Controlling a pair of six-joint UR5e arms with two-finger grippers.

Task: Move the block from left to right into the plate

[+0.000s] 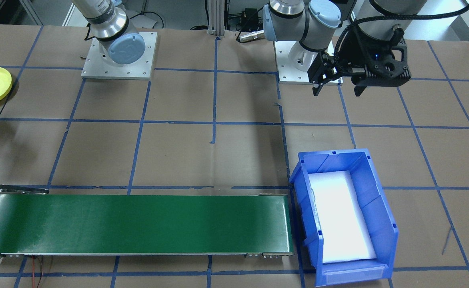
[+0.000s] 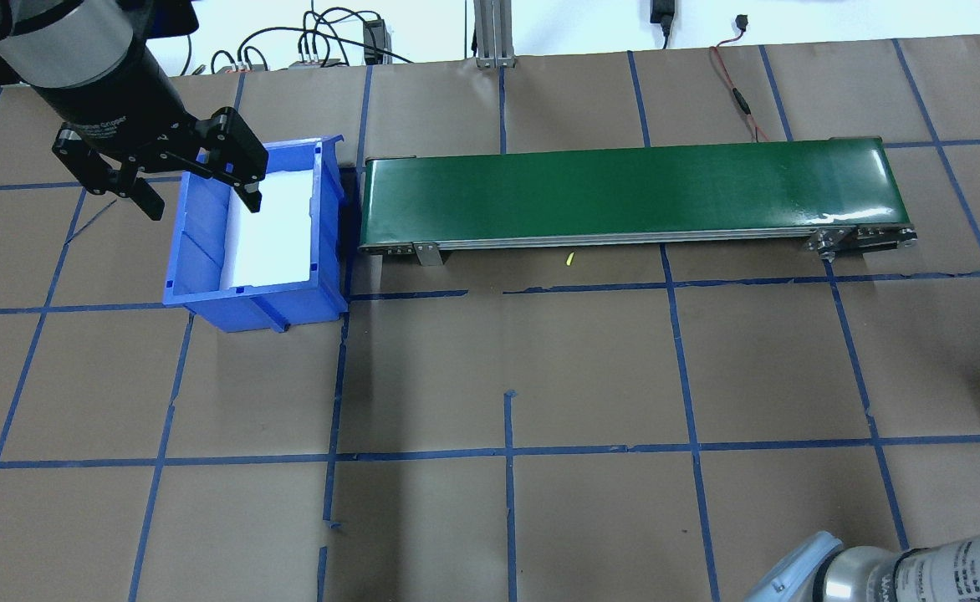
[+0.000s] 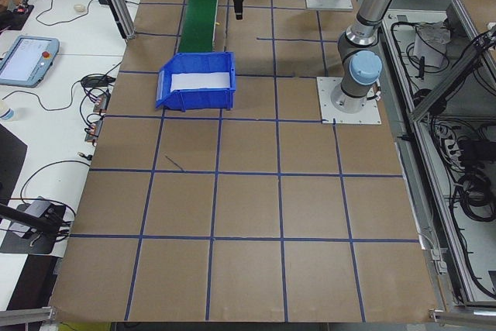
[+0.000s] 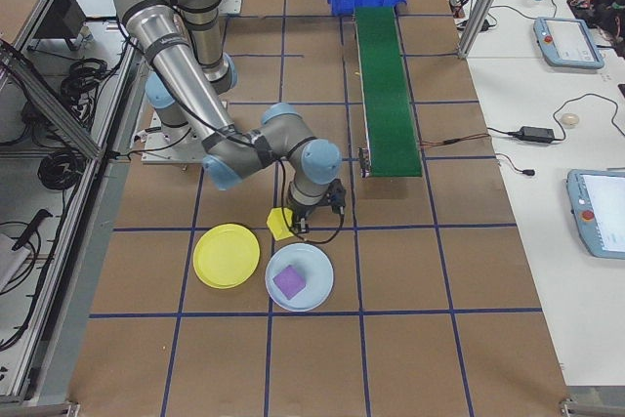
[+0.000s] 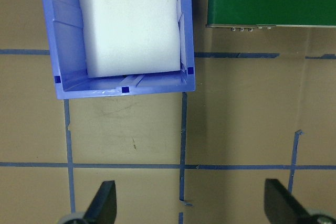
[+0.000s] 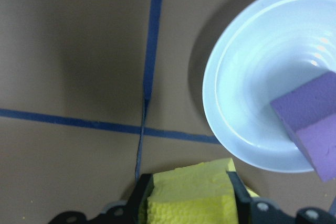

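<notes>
One yellow block [image 6: 189, 195] sits clenched in the right gripper [image 6: 188, 203] near the table's right end — the yellow plate [image 4: 227, 256] lies just beside it, toward the robot's edge; the left gripper [image 2: 168, 176] hangs released.

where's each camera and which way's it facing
Front-facing: across table, facing arm bases; left gripper.
Overhead: behind robot, down; left gripper.
Exterior left: table end; left arm near.
Exterior right: opposite end; right arm, yellow plate.
Left wrist: down on blue bin; its fingers.
Right wrist: down; right gripper holds yellow block.
Overhead, front share bin, conveyor.
</notes>
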